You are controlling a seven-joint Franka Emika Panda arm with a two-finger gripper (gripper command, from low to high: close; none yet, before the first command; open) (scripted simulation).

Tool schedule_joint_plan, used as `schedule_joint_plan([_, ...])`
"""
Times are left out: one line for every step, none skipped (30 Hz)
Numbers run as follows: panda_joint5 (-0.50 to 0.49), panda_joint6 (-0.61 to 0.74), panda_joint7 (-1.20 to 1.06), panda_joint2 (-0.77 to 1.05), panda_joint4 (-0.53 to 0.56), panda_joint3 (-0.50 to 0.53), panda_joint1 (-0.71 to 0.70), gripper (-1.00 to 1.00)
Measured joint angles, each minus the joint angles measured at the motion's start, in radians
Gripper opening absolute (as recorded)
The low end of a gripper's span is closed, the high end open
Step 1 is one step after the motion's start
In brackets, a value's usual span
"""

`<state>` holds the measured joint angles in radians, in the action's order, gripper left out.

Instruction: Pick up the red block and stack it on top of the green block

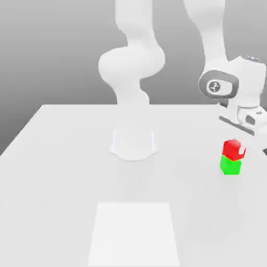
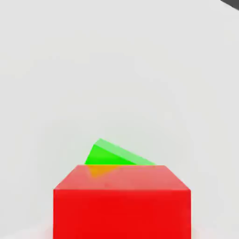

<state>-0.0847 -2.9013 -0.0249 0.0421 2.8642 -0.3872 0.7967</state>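
Exterior view: red block (image 1: 233, 148) sits on green block (image 1: 230, 166), about 4 o'clock from arm base, on worktop (image 1: 62, 172). Tool (image 1: 249, 125) just above stack; spread: cannot tell. Your risk: red sits skewed, so lift-off brush could topple it.

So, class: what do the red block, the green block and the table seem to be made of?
Red block: smooth, glossy, plastic-like; plain faces, a pale sheen on its upper edge.
Green block: the same plain, uniform plastic look.
Table: matte white, without grain; material uncertain in this render.
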Motion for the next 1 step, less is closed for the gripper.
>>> schedule_joint_plan([0.0,0.0,0.0,0.0,0.0,0.0,0.0,1.0])
